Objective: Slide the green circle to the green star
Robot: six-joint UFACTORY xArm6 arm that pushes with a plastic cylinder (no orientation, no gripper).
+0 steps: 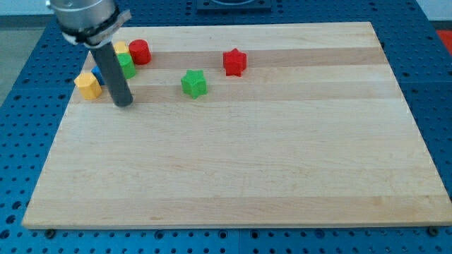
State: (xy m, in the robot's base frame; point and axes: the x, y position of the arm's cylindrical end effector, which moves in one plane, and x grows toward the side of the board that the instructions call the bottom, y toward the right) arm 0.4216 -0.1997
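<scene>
The green circle (127,66) lies near the view's top left, partly hidden behind my rod. The green star (193,83) lies to its right, well apart from it. My tip (123,103) rests on the board just below the green circle and to the left of the green star.
A red cylinder (140,51) and a yellow block (121,48) lie above the green circle. A yellow block (87,85) and a mostly hidden blue block (97,75) lie left of my rod. A red star (234,62) lies right of the green star. The wooden board (240,162) sits on a blue pegboard table.
</scene>
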